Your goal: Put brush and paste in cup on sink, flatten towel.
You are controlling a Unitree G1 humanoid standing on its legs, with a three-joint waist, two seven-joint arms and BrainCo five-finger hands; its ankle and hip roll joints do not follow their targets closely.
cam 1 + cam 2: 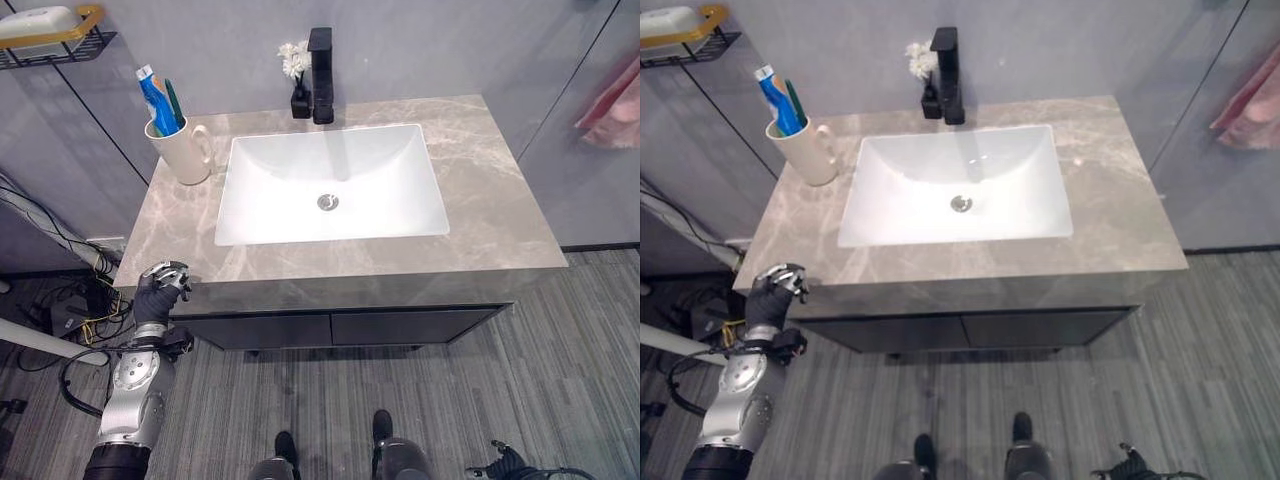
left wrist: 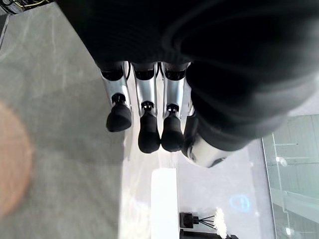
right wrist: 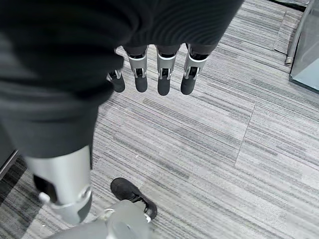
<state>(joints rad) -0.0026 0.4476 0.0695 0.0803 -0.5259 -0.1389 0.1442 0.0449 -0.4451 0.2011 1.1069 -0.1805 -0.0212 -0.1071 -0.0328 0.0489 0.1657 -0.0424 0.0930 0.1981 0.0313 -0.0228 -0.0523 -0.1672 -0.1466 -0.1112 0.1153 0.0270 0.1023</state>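
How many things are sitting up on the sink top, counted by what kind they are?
Cream ceramic cup: 1
Blue toothpaste tube, in the cup: 1
Green toothbrush, in the cup: 1
Black faucet: 1
Small black vase of white flowers: 1
Total: 5

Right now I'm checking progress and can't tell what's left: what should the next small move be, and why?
Probably turn toward the pink towel hanging at the right. The toothbrush and toothpaste already stand in the cup on the counter, the left hand rests empty at the counter's front corner, and the right hand hangs over the floor.
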